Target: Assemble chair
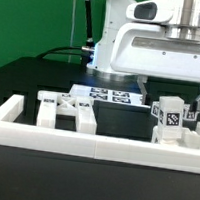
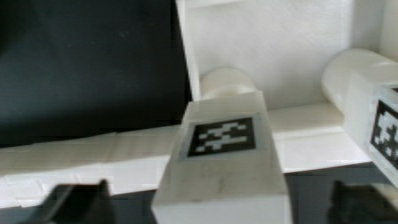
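Note:
Chair pieces stand in a cluster at the exterior view's right, among them a white tagged leg block (image 1: pixel 170 116). My gripper (image 1: pixel 176 101) hangs right above that cluster. In the wrist view the tagged block (image 2: pixel 224 150) runs up between my two dark fingers (image 2: pixel 79 205), and my gripper (image 2: pixel 222 207) straddles it. The jaws stand open, with a dark gap showing on each side of the block. Behind it lie a rounded white bar (image 2: pixel 356 75) and a flat white chair piece (image 2: pixel 89 160). A ladder-like chair part (image 1: pixel 67 110) lies at the exterior view's left.
The long white border frame (image 1: pixel 93 143) runs across the front, with a corner turning back at the left end. The marker board (image 1: pixel 109 92) lies flat near the robot's base (image 1: pixel 119 50). Bare black table shows in the middle behind the frame.

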Action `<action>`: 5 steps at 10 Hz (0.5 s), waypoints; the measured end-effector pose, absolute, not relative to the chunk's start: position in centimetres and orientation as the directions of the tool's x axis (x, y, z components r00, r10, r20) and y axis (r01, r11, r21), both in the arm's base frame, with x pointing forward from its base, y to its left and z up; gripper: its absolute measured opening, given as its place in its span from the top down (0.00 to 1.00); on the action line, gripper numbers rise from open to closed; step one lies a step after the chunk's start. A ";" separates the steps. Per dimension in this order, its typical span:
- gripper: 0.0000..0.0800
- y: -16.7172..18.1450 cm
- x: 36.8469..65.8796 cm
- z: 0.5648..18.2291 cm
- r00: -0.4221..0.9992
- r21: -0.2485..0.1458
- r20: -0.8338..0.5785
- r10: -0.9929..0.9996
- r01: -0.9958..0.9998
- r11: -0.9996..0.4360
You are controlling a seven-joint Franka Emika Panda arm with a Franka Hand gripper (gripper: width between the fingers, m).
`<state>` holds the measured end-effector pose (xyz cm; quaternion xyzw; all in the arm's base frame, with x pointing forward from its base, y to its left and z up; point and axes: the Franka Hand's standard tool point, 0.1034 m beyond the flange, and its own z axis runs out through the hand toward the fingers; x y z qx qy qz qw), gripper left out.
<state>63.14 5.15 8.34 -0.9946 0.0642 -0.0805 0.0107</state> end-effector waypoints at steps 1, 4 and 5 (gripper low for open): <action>0.42 5.1 63.1 8.3 0.979 -0.032 0.159 -0.131 -0.128 -0.991; 0.64 5.1 63.1 8.3 0.978 -0.033 0.158 -0.137 -0.134 -0.991; 0.64 5.1 63.1 8.3 0.974 -0.037 0.157 -0.164 -0.161 -0.986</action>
